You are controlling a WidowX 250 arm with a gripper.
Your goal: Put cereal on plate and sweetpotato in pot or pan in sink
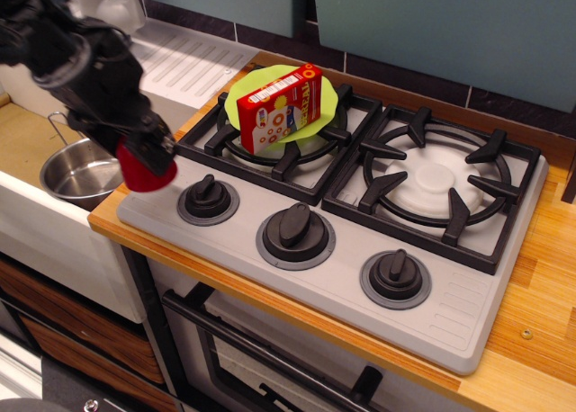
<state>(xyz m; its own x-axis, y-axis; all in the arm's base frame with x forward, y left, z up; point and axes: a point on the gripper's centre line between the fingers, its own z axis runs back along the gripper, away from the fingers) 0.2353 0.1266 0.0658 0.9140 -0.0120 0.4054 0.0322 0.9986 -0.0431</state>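
Note:
The red cereal box (281, 107) lies on the lime-green plate (245, 93) on the stove's back-left burner. My black gripper (144, 153) is shut on the dark-red sweetpotato (141, 173) and holds it lifted above the counter's left edge, just left of the leftmost stove knob. The shiny steel pot (79, 173) with its wire handle sits in the sink (27, 138) just left of and below the sweetpotato. The arm hides the pot's right rim.
Three black knobs (295, 228) line the grey stove front. Black burner grates (436, 185) cover the stove top. The ribbed white drainboard (184, 59) and grey faucet (106, 3) are at the back left. A wooden counter (540, 277) lies to the right.

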